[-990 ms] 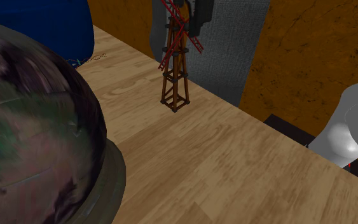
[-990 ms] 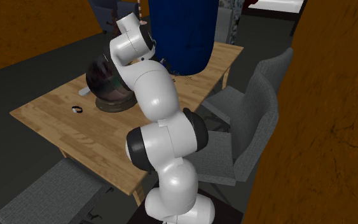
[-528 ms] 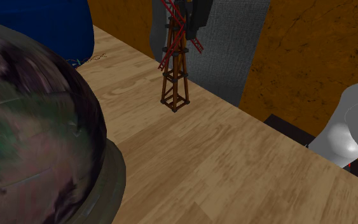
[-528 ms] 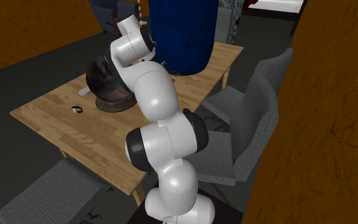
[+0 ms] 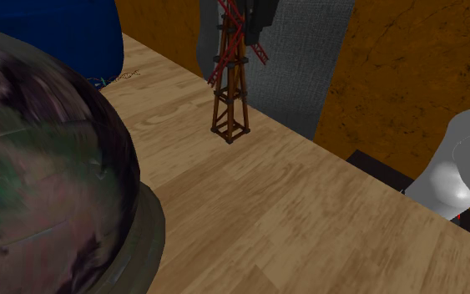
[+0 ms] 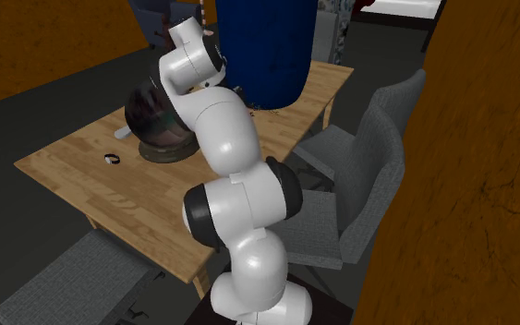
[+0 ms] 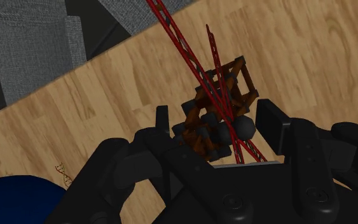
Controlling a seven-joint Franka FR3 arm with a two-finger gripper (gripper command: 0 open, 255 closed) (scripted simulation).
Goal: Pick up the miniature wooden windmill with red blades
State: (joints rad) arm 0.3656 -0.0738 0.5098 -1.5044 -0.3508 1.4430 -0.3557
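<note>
**A:** The windmill [image 5: 229, 100] is climbing. Compared with a second ago, its square foot is sitting a little higher in the shoulder view, and the red blades [image 5: 258, 53] are sliding up toward that view's top edge with it.

**B:** Is the gripper [image 7: 217, 125] carrying it up, or is it only tipping?

**A:** Carrying it, I think. The brown lattice tower is staying upright, leaning neither toward the globe [image 5: 45, 167] nor away from it. In the wrist view the black fingers [image 7: 271, 125] are clasping the head of the tower beside the dark hub. There is one on each side, and the frame between them is keeping them narrow.

**B:** So where is it hanging now?

**A:** Well apart from the globe, beyond it as the shoulder camera is looking, over the stretch of wooden table [image 5: 308, 217] running behind the globe. The foot is looking as if it is just leaving the wood, but I cannot tell whether a gap is opening there.

**B:** And the globe itself?

**A:** It is not shifting at all.

**B:** What is that meaning for the task?

**A:** The grasp is holding and the lift is getting under way, so the pick is nearing its end. The hold is high, on thin slats, with the long tower dangling below. I am guessing it could swing or twist between the pads if the rise is hurried. Going straight up, clear of the globe, is looking safest.
</note>
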